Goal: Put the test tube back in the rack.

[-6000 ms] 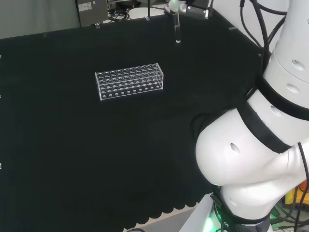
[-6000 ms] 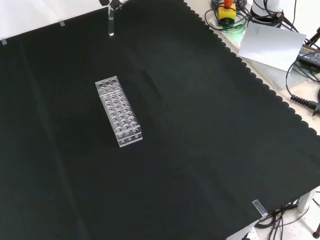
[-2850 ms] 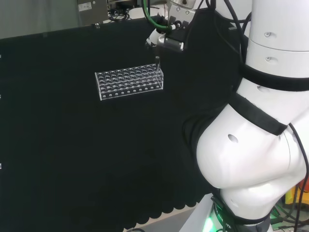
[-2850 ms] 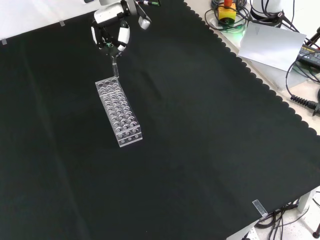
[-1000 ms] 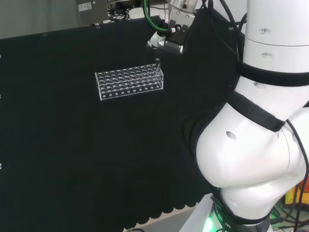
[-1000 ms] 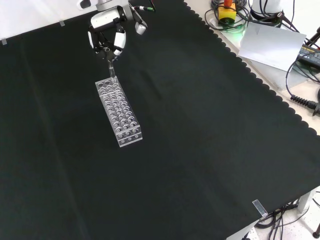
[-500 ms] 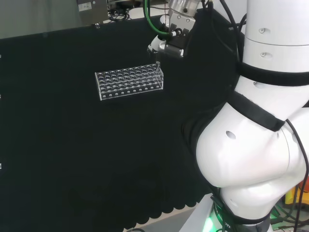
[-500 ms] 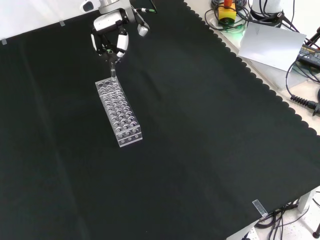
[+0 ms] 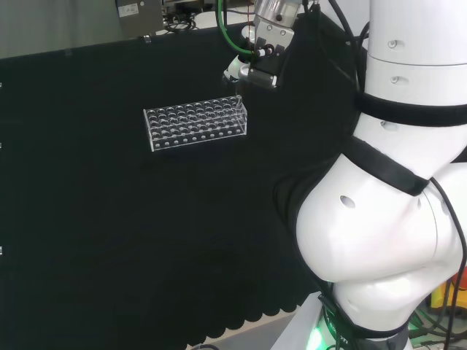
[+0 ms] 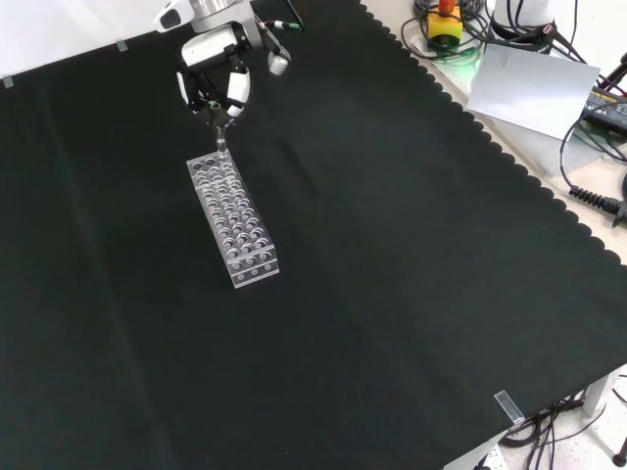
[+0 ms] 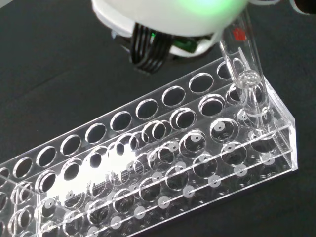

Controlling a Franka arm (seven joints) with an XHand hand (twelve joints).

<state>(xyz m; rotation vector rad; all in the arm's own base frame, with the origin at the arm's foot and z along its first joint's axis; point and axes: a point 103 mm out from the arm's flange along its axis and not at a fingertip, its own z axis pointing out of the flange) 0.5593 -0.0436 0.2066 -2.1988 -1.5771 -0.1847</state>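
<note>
One test tube stood partly in a corner hole of the rack | hand above it, fingers holding it | risk: tilted tube binds, tips rack on table.

The tube runs out past the wrist picture's edge, its upper end hidden behind the blurred white hand. The rack is cut off there too (its far end out of frame). In the head view the tube is too small to tell apart from the rack's corner. The fingers hold the glass.
</note>
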